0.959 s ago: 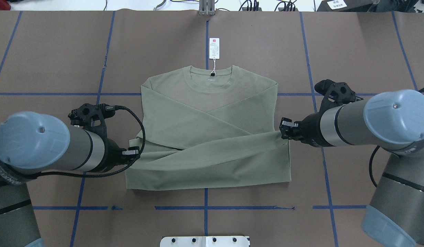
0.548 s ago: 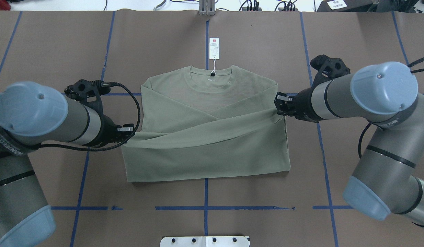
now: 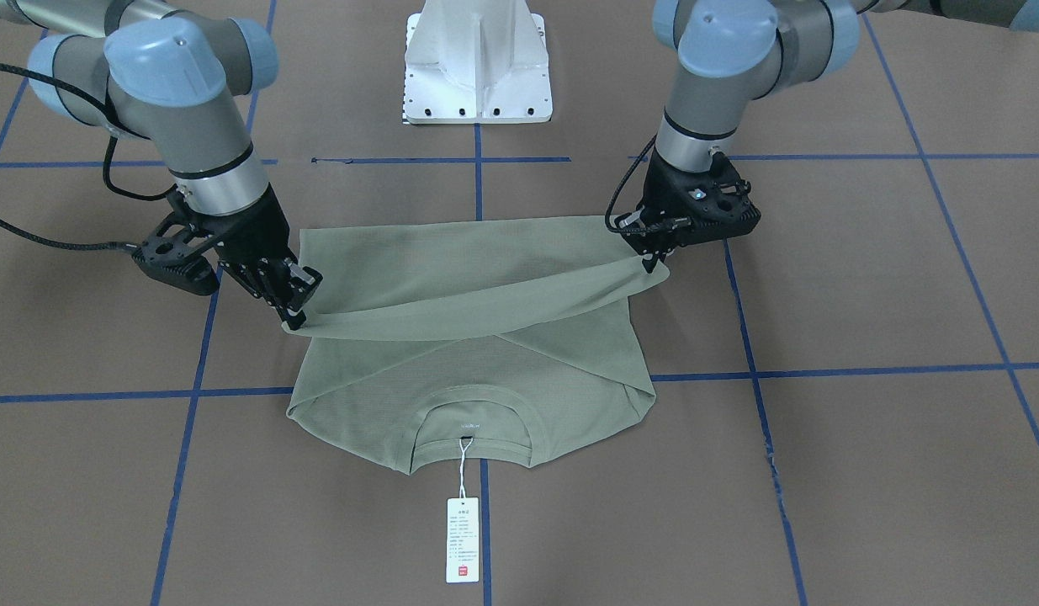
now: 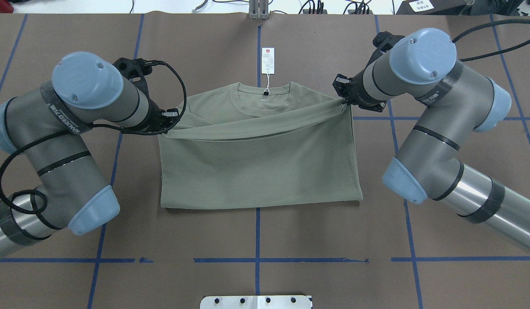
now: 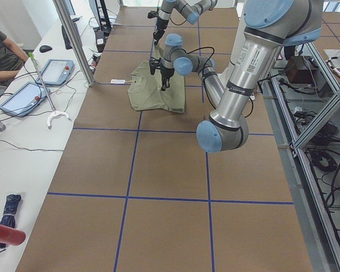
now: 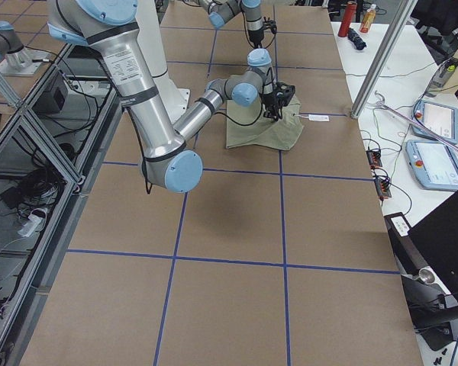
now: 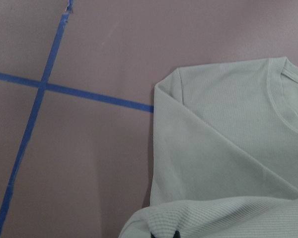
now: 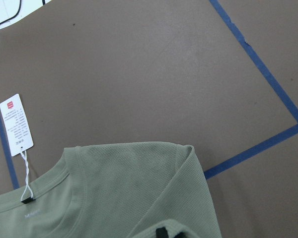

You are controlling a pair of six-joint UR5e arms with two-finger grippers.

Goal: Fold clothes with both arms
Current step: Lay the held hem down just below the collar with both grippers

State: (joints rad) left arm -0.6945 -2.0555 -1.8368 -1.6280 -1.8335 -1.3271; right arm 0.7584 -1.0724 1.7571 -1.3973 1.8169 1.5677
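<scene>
Over the last second the left gripper and right gripper, seemingly clamped on the hem corners, had swept them up to the shoulders of the shirt lying on the table; lowering both corners level looked the way to keep the fold square.

You'll see the shirt is matt knit cloth, its fine rib clear in both wrist views. The bench wears a dull brown, paper-like sheet crossed by smooth blue tape. The hang tag is white card on twisted string. The left arm and right arm show satin grey metal, smooth light-blue caps and matt black fingers.
</scene>
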